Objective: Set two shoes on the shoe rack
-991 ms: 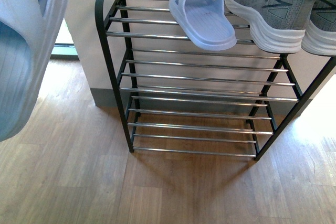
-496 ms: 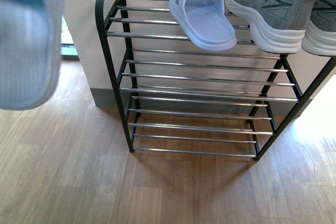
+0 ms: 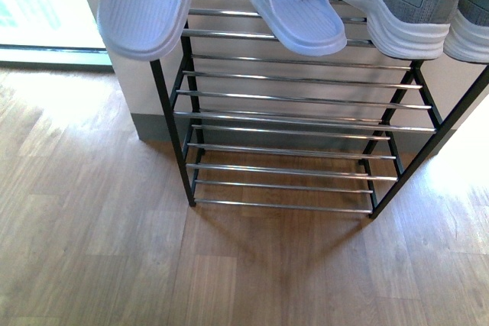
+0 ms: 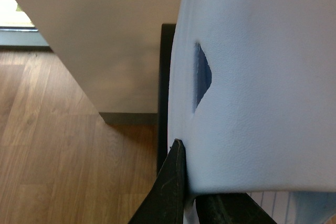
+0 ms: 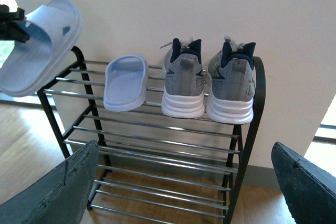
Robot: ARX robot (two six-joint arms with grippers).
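Two grey sneakers (image 5: 205, 85) are already standing side by side on the top tier of the shoe rack (image 3: 290, 120), at its right end, heels facing the near side. One pale blue slide (image 5: 125, 82) is lying just left of them on the same tier. A second pale blue slide (image 3: 145, 1) is hanging at the rack's left end, above the left side frame, footbed toward the front camera, long axis running near-to-far. The left gripper (image 4: 186, 195) is carrying it, fingers clamped on the slide's edge. The open top-tier bars between the held slide and the resting slide are lying just to its right. The right gripper (image 5: 184, 182) is hovering well back from the rack, fingers spread wide and holding nothing. The black arched frame is the nearest obstruction.
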